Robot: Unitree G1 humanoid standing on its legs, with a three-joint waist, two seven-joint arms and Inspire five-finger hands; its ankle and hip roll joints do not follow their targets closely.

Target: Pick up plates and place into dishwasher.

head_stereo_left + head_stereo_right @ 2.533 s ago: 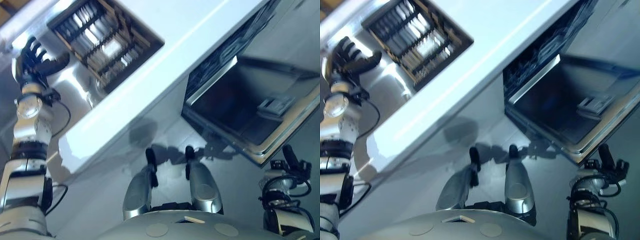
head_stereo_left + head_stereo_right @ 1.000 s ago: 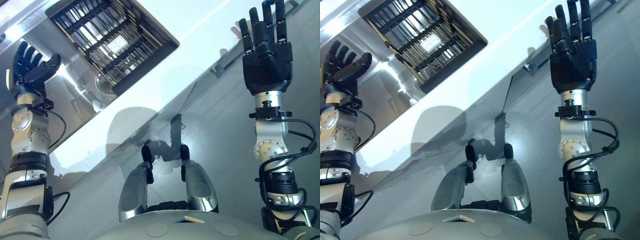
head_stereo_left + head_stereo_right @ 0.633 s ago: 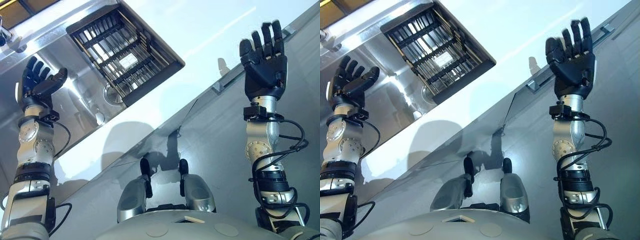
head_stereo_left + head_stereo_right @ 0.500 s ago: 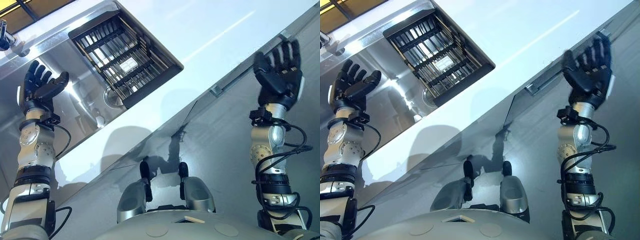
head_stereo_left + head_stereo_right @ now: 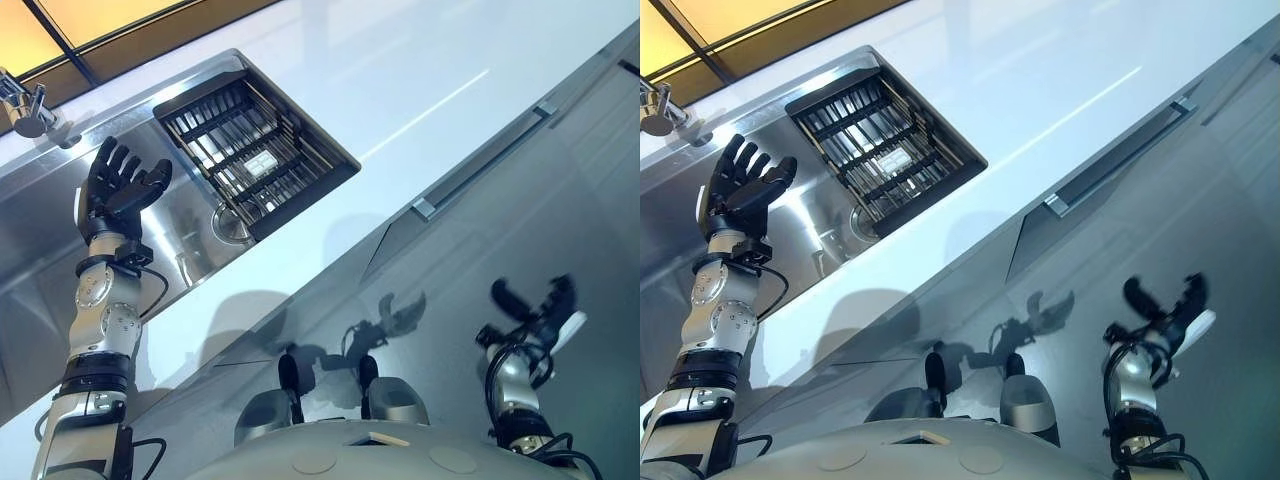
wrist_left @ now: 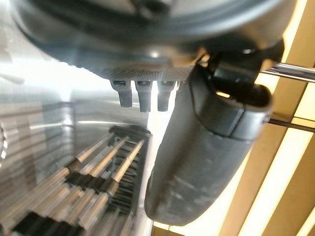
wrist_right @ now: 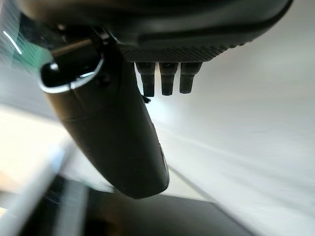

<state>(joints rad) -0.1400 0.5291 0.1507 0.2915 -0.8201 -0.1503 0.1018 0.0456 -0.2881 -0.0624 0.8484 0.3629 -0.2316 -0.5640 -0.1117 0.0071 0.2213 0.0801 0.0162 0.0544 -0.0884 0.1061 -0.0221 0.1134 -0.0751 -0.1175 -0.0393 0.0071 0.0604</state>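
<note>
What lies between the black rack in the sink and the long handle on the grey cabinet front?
A bare stretch of white countertop lies between the rack and the handle; both eye views show it.

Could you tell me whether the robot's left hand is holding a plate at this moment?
No, the left hand is open with fingers spread above the steel sink, holding nothing.

Dishwasher [image 5: 500, 250]: glossy grey front at 3 o'clock, just under the white counter [image 5: 400, 80] edge. Door is closed, in line with the cabinet front [image 5: 300, 320] beside it. Its bar handle [image 5: 484, 160] runs along the door's top edge at 2 o'clock, slanting toward 1. Plates: can't tell any apart among the bars of the dark rack [image 5: 255, 150] in the sink [image 5: 60, 210] at 11 o'clock.
</note>
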